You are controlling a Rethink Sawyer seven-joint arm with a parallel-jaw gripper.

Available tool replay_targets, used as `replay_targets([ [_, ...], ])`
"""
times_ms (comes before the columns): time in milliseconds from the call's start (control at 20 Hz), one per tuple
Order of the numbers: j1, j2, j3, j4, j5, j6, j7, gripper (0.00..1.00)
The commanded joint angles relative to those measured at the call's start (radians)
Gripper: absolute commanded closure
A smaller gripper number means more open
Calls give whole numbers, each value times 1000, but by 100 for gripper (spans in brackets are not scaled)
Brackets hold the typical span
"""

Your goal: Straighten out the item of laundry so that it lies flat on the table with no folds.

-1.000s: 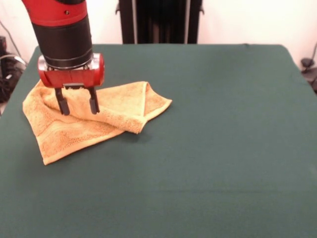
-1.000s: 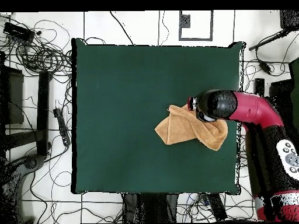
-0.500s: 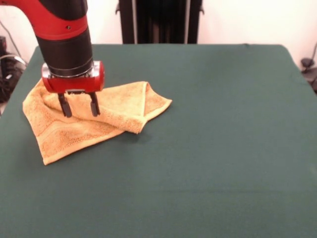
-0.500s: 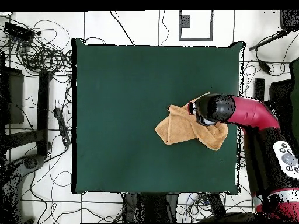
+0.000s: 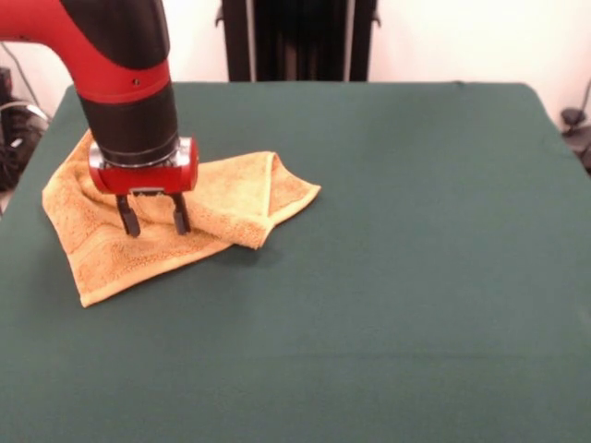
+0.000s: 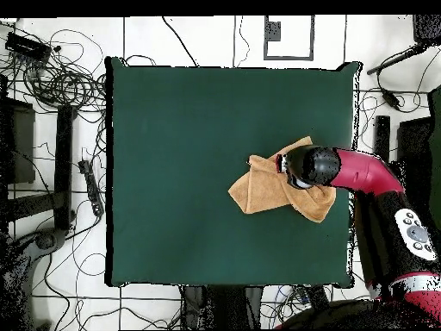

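One towel (crumpled, with a folded flap) lies on one table, toward nine o'clock in the front view. One arm carries one gripper with two fingers.

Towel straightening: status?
Gripper open, fingers down on the towel. Towel still folded over itself, bunched near the table edge. Nothing in the way.

"What's behind the setup on your feed?"

"I see a plain white wall with a black upright stand against it. From above, I see a pale tiled floor strewn with tangled black cables."
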Motion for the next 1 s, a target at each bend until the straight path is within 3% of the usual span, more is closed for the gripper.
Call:
replay_targets([
  [50, 69, 52, -25, 17, -32, -79, 99, 0],
  [1000, 100, 49, -61, 14, -12, -74, 78, 0],
])
